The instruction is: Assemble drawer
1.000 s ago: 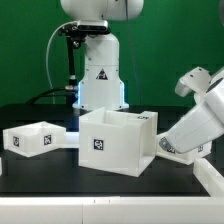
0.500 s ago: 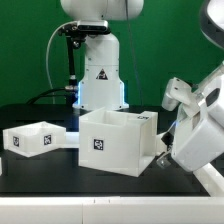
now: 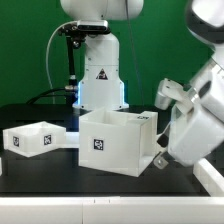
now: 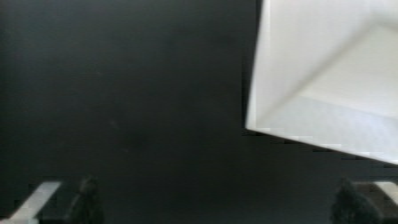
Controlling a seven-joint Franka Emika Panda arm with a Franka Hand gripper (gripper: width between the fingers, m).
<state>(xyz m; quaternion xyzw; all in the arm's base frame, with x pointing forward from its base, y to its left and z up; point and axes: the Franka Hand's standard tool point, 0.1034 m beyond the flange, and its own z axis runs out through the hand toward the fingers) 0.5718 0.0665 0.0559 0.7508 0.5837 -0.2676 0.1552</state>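
One arm (image 3: 200, 125) in play, entering from the exterior view's right. Its bulky white links slope steeply down toward the worktop (image 3: 60, 172), with the lower end close beside the casing's side on the exterior view's right. The wrist points down at the surface. In that view the claw itself is low just to the right of the casing's corner and is in plain view.

Claw (image 4: 217, 205), wrist view: spread wide. Only the tips of the two dark fingers (image 4: 57, 200) show, set far apart at opposite sides of the picture. Nothing sits between them, only bare black worktop (image 4: 125, 100). It grips nothing, and no contact with any part is visible.

Casing (image 3: 118, 140): large white open-topped box, upright on the worktop, roughly centred in the exterior view. One square tag faces the camera and another lies flat on its top, at the right. In the wrist view a white corner of the casing (image 4: 338, 70) fills one side, its inner walls sloping in. It lies off to the side of the claw, clear of the fingers.

Tray (image 3: 35, 138): small shallow white box with tags on its front. It sits on the worktop at the exterior view's left, well apart from the arm and a little apart from the casing.

Behind them stands a separate white robot arm, against a green backdrop (image 3: 25, 40).
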